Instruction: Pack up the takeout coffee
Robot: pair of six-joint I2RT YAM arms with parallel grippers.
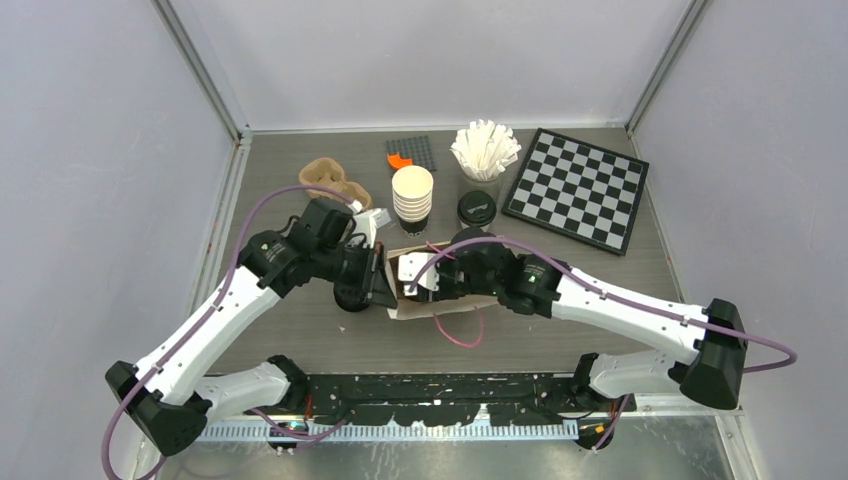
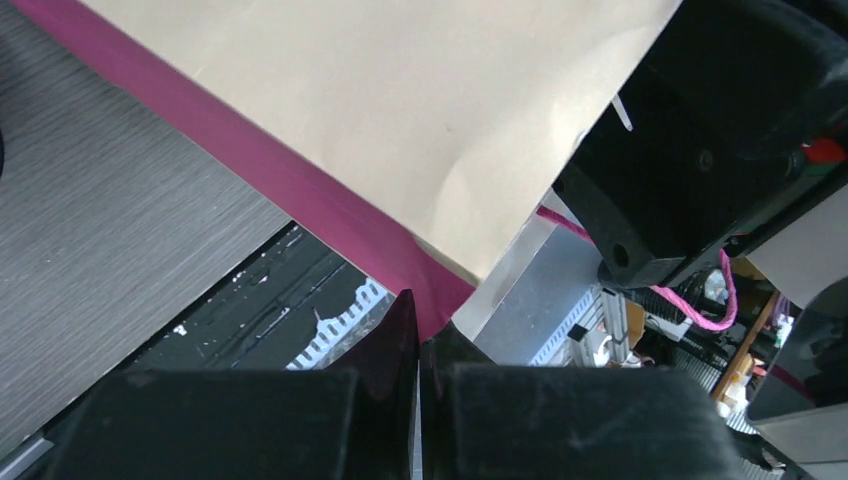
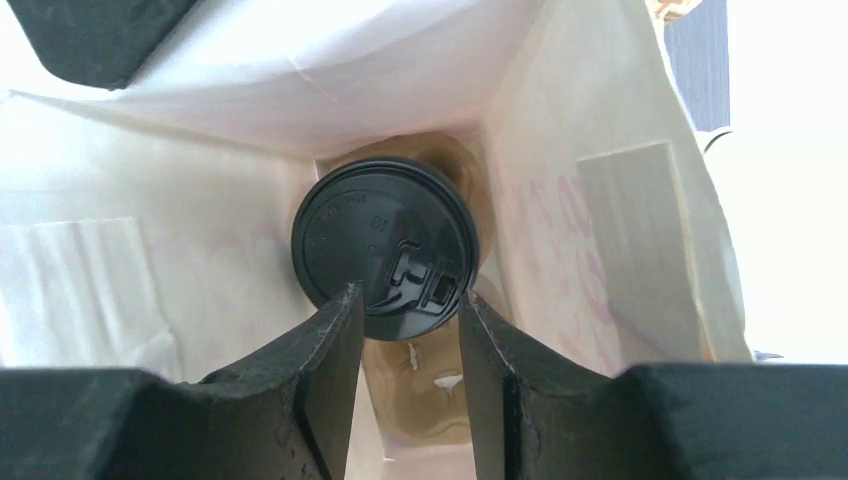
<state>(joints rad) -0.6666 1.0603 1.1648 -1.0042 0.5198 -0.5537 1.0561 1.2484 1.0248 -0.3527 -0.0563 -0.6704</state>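
Observation:
A takeout coffee (image 3: 385, 245), a cup under a round black lid, stands in a brown pulp carrier (image 3: 430, 400) at the bottom of a white paper bag (image 3: 600, 230). My right gripper (image 3: 408, 300) reaches down into the bag (image 1: 415, 308) just above that lid. It is open, its fingertips apart over the lid's near edge and holding nothing. My left gripper (image 2: 418, 320) is shut on the bag's pink-lined rim (image 2: 330, 210) at the bag's left side (image 1: 385, 285). The right gripper's fingers are hidden inside the bag in the top view.
Behind the bag stand a stack of lidless cream cups (image 1: 412, 197) and a black lid (image 1: 476, 208); what lies under the lid I cannot tell. A brown carrier (image 1: 335, 180), a holder of white sticks (image 1: 486, 150), a grey plate (image 1: 411, 153) and a chessboard (image 1: 577, 188) sit further back.

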